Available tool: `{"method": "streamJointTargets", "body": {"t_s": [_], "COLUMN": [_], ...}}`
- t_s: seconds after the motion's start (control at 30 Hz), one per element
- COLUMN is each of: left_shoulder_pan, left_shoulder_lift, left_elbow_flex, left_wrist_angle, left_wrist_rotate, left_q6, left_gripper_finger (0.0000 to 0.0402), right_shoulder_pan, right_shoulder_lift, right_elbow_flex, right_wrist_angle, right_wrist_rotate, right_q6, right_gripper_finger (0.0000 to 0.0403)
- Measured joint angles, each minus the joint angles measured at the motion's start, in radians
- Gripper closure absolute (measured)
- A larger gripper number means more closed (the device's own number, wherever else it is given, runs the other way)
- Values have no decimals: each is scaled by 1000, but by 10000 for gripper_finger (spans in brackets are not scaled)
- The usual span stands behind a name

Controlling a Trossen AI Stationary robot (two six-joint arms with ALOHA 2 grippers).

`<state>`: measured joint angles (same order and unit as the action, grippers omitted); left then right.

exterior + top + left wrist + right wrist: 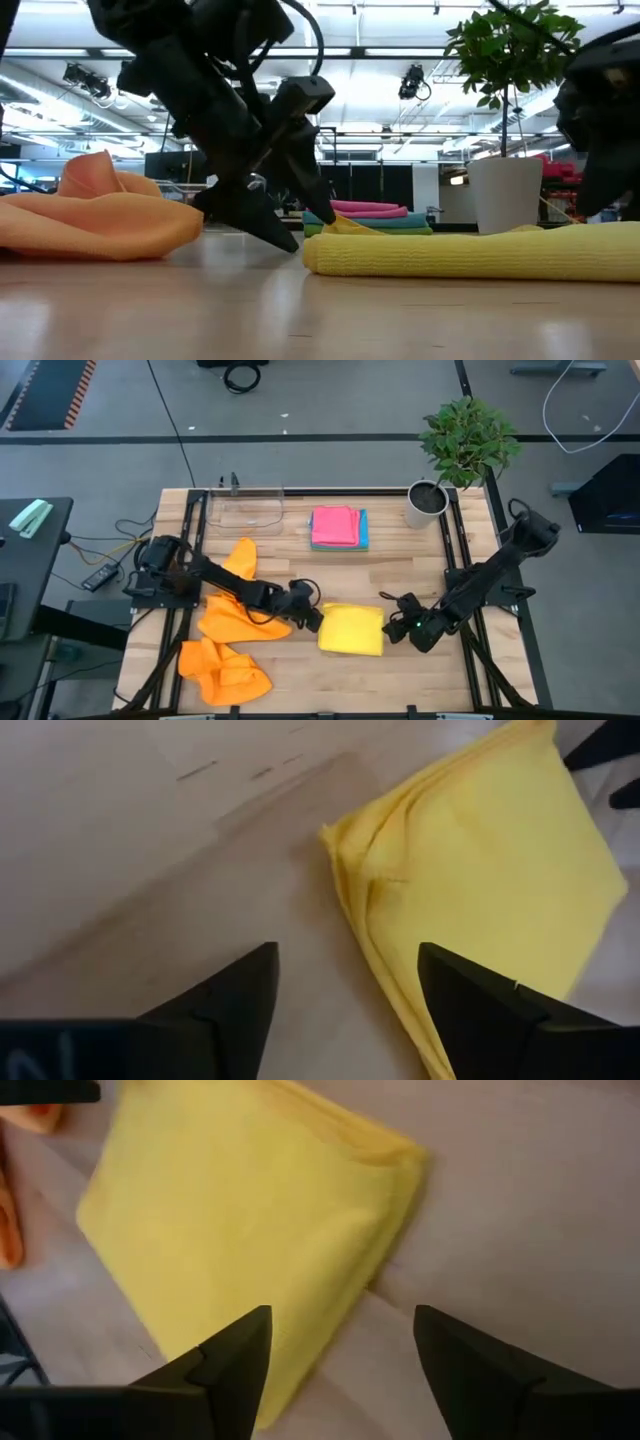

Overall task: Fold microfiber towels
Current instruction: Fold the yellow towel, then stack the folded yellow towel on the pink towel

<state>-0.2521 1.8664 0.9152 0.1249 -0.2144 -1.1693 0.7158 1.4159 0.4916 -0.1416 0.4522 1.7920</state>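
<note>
Wooden table (pixel 400 680), yellow towel (pixel 351 629) folded flat between both grippers.
Left gripper (pixel 314 617) sits at the towel's left edge, fingers (pixel 235 995) spread and holding nothing; right gripper (pixel 398 628) sits just off its right edge, fingers (pixel 240 1350) likewise apart and empty. Crumpled orange towels (pixel 228 645) lie to the left. Farther back, a pink-and-blue folded stack (pixel 338 527), a clear tray (pixel 245 508) and a potted plant (pixel 455 455).
</note>
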Motion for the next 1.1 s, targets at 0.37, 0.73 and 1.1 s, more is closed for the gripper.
{"method": "streamJointTargets", "body": {"t_s": [0.37,0.73,1.1], "left_shoulder_pan": [3,14,13], "left_shoulder_lift": [117,156,165], "left_elbow_flex": [33,33,29], "left_wrist_angle": [109,155,173], "left_wrist_rotate": [-31,-32,-51], "left_q6": [26,96,165], "left_gripper_finger": [176,240,384], "right_shoulder_pan": [-50,-123,-125], "right_shoulder_lift": [115,153,154], "right_elbow_flex": [6,2,0], "right_wrist_angle": [112,176,169], "right_wrist_rotate": [42,41,92], "right_q6": [-15,-106,-147], "right_gripper_finger": [155,281,393]}}
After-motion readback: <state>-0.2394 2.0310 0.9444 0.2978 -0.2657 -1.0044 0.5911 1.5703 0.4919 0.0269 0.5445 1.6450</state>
